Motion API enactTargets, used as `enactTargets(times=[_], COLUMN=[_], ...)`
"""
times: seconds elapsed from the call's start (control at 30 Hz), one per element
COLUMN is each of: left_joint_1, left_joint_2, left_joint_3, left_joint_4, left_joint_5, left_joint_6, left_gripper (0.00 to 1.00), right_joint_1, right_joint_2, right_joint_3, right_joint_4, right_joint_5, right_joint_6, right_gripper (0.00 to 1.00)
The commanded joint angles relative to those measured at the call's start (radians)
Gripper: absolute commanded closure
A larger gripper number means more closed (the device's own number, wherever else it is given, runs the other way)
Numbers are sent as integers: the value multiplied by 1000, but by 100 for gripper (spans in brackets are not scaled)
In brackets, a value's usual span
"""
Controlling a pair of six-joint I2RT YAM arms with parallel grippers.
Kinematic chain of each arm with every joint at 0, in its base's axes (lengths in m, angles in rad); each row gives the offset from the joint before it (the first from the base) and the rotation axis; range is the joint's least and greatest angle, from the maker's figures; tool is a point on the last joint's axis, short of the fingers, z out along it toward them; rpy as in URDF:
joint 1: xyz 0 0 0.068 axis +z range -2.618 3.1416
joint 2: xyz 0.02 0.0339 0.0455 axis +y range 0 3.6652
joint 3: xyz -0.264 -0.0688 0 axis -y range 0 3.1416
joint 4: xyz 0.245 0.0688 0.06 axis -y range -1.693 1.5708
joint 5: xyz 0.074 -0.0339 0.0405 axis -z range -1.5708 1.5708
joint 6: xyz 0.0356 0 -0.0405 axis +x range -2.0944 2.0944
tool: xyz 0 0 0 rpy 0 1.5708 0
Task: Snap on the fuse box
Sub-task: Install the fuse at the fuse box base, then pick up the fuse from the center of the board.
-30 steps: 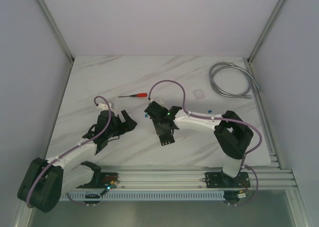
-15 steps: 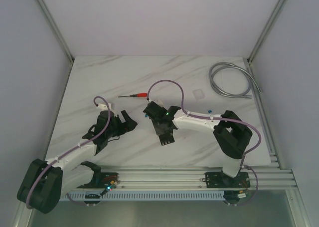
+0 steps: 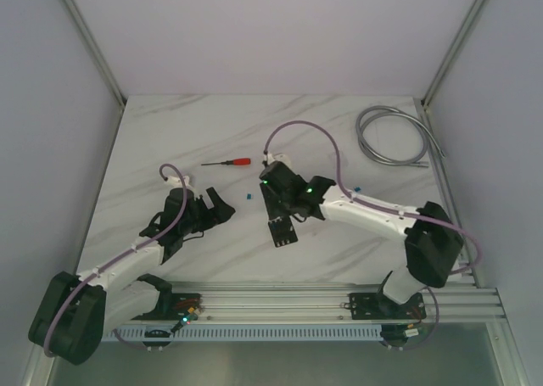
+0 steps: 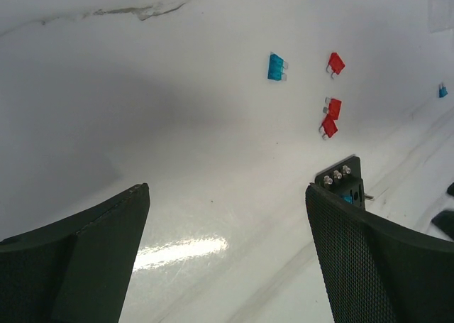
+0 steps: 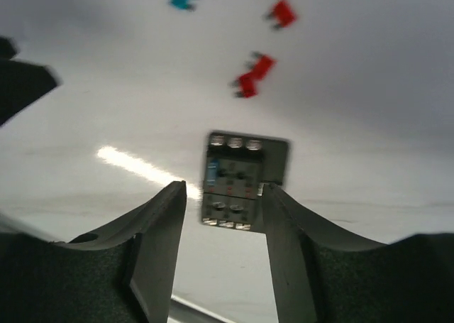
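We see the right arm (image 3: pixel 373 215) stretched low from its base at five o'clock out to the middle of the worktop (image 3: pixel 170 140), wrist tipped down. The right tool (image 5: pixel 225 189) stands with its fingers apart. The fuse box (image 5: pixel 245 168) lies flat on the marble in the gap just past the tips, and as far as we can tell neither one presses it. The left arm (image 3: pixel 127 259) reaches from seven o'clock towards one o'clock, its left tool (image 4: pixel 227 195) spread wide over bare marble. The right wrist view is blurred, so we can't read the slots. In the left wrist view a finger (image 4: pixel 369 252) cuts off most of the box. Red fuses (image 4: pixel 332 108) lie loose at twelve o'clock of it.
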Motion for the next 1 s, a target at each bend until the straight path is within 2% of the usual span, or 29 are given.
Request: enactTargets(times=[0.0, 0.17, 0.37, 0.57, 0.77, 0.97], left_joint_1=[5, 5, 5, 5, 5, 5], left_joint_2=[-2, 13, 33, 37, 56, 61], left_joint_3=[27, 35, 42, 39, 44, 48], left_joint_4=[-9, -11, -11, -12, -11, -11], left_joint_5=[19, 17, 15, 11, 9, 10], left_joint_6=[-7, -4, 1, 3, 5, 4], left_gripper=[0, 0, 0, 0, 0, 0], right_joint_1=[-94, -258, -453, -586, -718, -765], right_joint_2=[-57, -126, -134, -104, -76, -9], right_joint_3=[-108, -196, -265, -297, -340, -348], right_joint_4=[-16, -6, 122, 258, 360, 407], right_joint_5=[122, 285, 321, 213, 9, -110], right_joint_6=[5, 38, 35, -141, -259, -335], right_gripper=[44, 27, 26, 27, 28, 29])
